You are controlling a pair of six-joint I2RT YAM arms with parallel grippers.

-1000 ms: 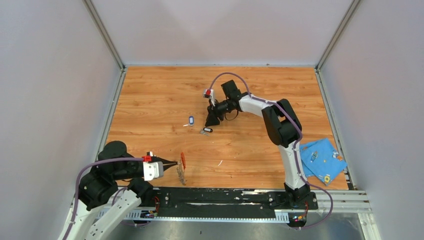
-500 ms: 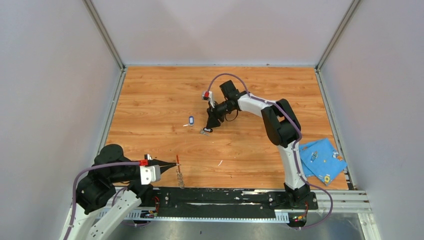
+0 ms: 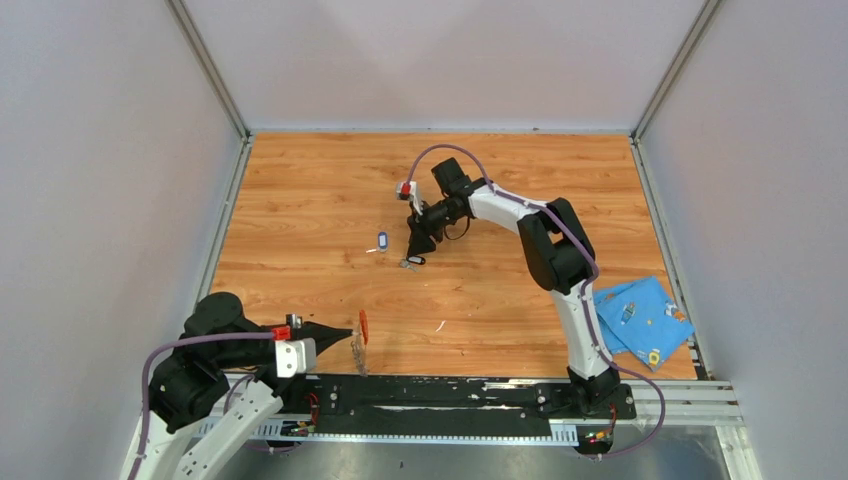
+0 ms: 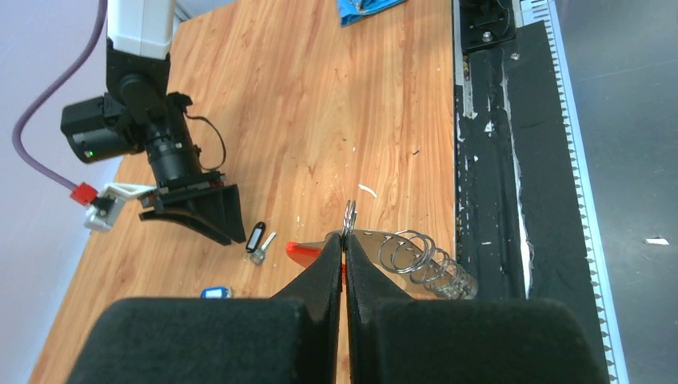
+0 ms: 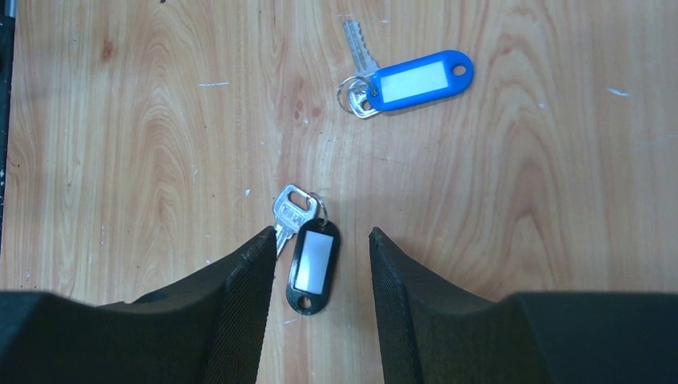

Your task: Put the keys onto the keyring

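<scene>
The left gripper [image 4: 343, 240] is pinched tight on the keyring [image 4: 416, 258], holding it near the front edge of the wooden table [image 4: 384, 96], with the red loop and coiled grey metal pieces fanning past its fingertips. Farther out, the right gripper [image 5: 321, 234] stands open, its 2 fingers either side of the black-headed key [image 5: 312, 260] lying flat on the wood. The blue-headed key [image 5: 416, 80] lies beyond, apart.

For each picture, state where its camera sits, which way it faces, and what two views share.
Top external: high behind the bases, looking down at the table; both arms show.
Left wrist: faces across the table; shut left gripper pinches the keyring.
Right wrist: faces down; right gripper straddles the black key.
Both wrist views share the black key.
</scene>
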